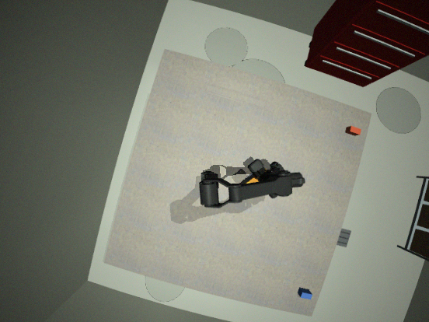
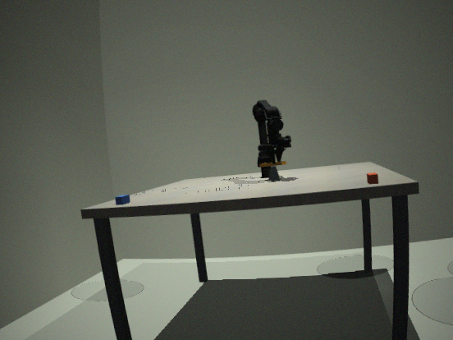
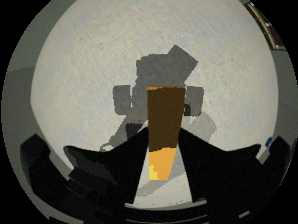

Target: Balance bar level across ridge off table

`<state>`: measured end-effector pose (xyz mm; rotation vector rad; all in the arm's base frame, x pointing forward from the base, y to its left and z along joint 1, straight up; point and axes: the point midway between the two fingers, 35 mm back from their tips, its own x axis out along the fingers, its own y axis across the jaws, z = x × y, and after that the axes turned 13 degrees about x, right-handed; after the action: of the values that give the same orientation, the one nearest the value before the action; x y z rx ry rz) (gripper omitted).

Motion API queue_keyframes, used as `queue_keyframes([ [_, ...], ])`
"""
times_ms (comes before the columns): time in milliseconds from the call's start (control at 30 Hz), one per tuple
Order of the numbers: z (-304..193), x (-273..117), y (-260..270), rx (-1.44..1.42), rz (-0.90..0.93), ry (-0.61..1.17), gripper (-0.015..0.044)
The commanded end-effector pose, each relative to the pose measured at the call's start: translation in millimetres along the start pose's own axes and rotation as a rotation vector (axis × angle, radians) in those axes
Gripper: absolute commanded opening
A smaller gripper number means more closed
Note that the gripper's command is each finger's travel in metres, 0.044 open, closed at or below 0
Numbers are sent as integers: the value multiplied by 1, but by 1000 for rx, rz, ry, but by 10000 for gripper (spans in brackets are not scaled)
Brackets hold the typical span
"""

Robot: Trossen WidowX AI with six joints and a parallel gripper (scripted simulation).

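Observation:
My gripper [image 2: 280,161] [image 3: 162,131] points down and is shut on the orange bar [image 1: 252,180] [image 2: 267,164] [image 3: 162,162]. In the wrist view the bar runs away between the two fingertips, its far part in shade. In the exterior view the bar looks about level with the table and is clear of the table top. The dark grey ridge [image 2: 273,174] stands on the table directly below it, its top close under the bar. Whether they touch cannot be told. In the top view the arm covers most of the bar.
A red-orange block [image 1: 354,131] [image 2: 372,178] lies near one table corner. A blue block [image 1: 305,293] [image 2: 122,199] lies near another corner. The arm's shadow falls on the table [image 1: 217,253] [image 2: 164,197]. A red drawer cabinet [image 1: 350,50] stands on the floor beyond the table.

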<state>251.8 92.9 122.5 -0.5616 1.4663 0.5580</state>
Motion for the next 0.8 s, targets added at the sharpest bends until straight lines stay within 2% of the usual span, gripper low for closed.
queue_keyframes([
  [0, 0, 1, 0, 3, 2, -1, 0],
  [767, 0, 3, 0, 3, 2, -1, 0],
])
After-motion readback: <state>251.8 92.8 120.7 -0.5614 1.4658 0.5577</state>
